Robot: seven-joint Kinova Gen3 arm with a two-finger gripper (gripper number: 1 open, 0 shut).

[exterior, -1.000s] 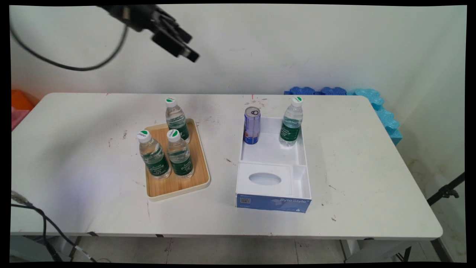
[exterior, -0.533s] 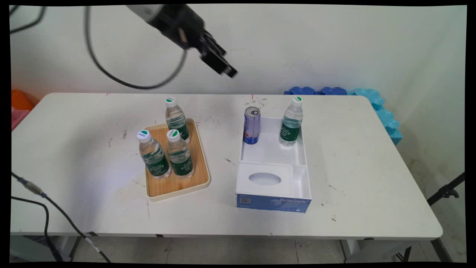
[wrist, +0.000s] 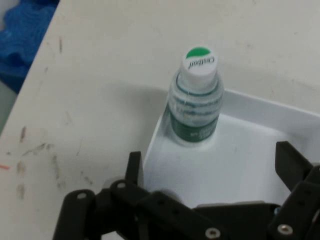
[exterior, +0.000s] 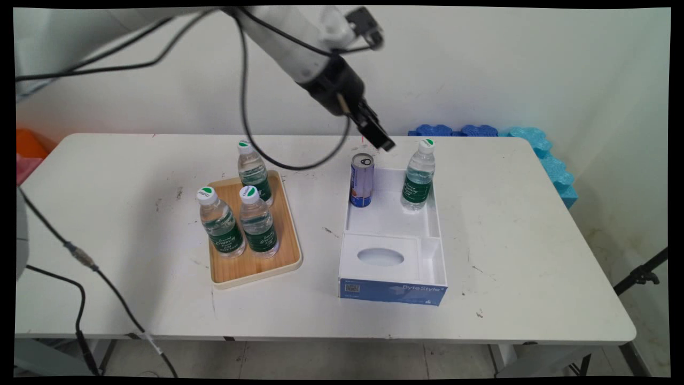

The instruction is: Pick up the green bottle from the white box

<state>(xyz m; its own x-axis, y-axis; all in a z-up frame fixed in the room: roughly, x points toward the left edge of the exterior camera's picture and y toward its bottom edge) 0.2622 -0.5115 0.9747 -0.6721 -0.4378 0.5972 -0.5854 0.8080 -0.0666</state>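
Observation:
My black gripper [exterior: 382, 142] hangs just above and slightly right of a blue drink can [exterior: 362, 180], which stands in the far left corner of a white box [exterior: 434, 235]. A clear water bottle [exterior: 419, 175] with a green label and white cap stands in the box's far right corner. In the hand view this bottle [wrist: 196, 95] stands upright ahead of the gripper [wrist: 210, 165], inside the white box [wrist: 260, 160]. The gripper is open, its two fingers [wrist: 289, 161] spread wide with nothing between them. The can is hidden in the hand view.
A wooden tray [exterior: 288, 251] to the left of the box carries three upright water bottles [exterior: 258, 222]. The box's near part has a white lid with an oval hole [exterior: 380, 257]. Blue foam blocks [exterior: 539, 149] lie at the table's far right corner.
The gripper has swung from the upper left down and to the right, arriving just above the can and the box. Nothing on the table has moved.

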